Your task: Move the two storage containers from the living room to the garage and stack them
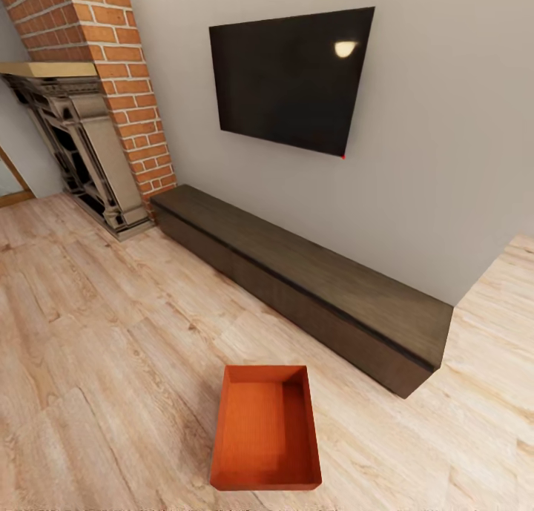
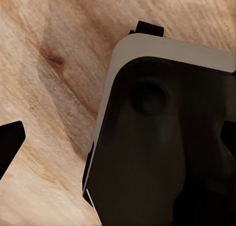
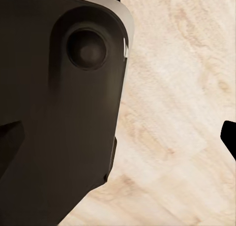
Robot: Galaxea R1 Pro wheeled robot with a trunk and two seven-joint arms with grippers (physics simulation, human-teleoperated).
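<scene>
Orange-red storage container (open-topped) on wood plank floor, apart from dark low cabinet; each gripper open.

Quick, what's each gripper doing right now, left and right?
Left gripper: open, holding nothing, hanging over the wood floor.
Right gripper: open, holding nothing, also over the wood floor.
</scene>
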